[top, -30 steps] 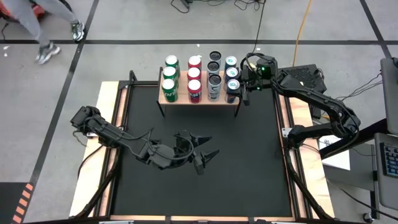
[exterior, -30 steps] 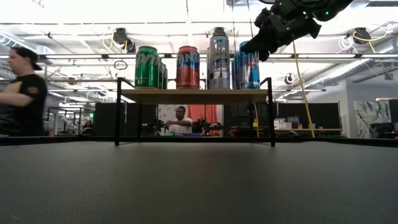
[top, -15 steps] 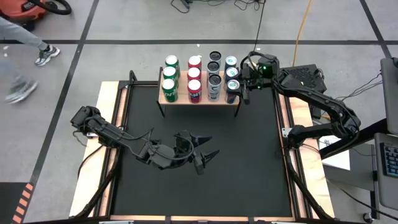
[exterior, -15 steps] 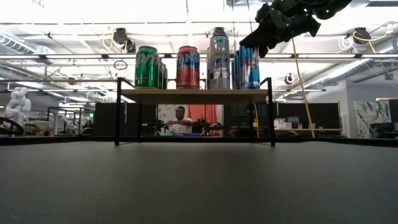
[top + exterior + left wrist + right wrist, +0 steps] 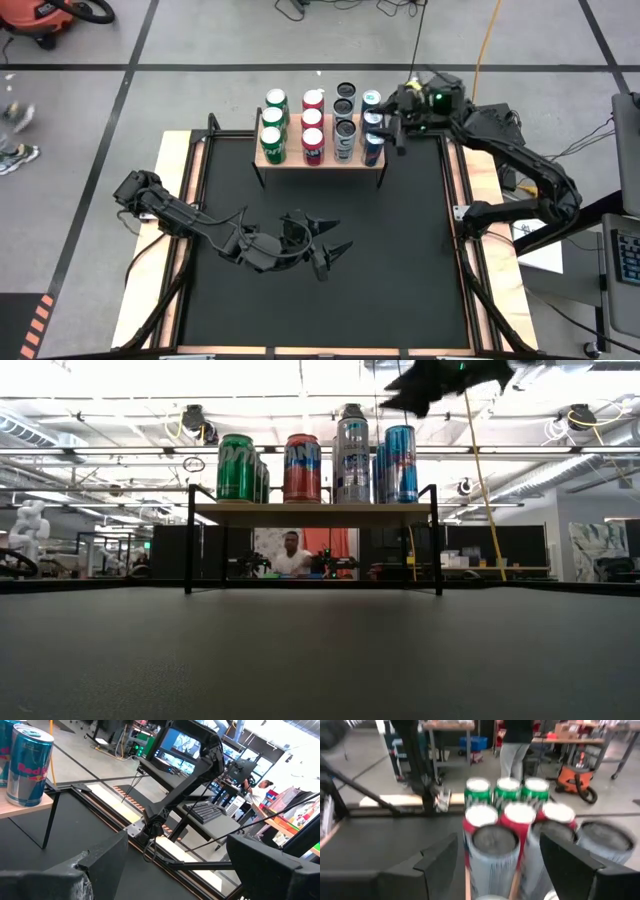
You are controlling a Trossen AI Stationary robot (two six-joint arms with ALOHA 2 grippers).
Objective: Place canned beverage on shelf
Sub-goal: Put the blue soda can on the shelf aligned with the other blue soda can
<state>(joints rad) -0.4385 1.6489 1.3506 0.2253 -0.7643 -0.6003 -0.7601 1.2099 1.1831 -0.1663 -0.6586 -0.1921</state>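
The shelf (image 5: 325,166) is a light-wood board on thin black legs at the table's far side; it also shows in the low view (image 5: 310,513). Rows of green, red, silver and blue cans stand upright on it. The front blue can (image 5: 401,463) stands at its right end and shows in the left wrist view (image 5: 27,767). My right gripper (image 5: 392,128) is open and empty, raised above the shelf's right end (image 5: 425,385), with the can tops ahead of it (image 5: 495,855). My left gripper (image 5: 338,234) is open and empty high over the table's middle.
The black table top (image 5: 400,260) lies between the shelf and the near edge. The wooden frame (image 5: 170,200) borders the table. A person's legs (image 5: 512,750) show in the room beyond the shelf.
My right gripper has risen from beside the top of the blue cans at the shelf's right end and drawn back toward the table's far right corner. The cans have stayed upright on the shelf.
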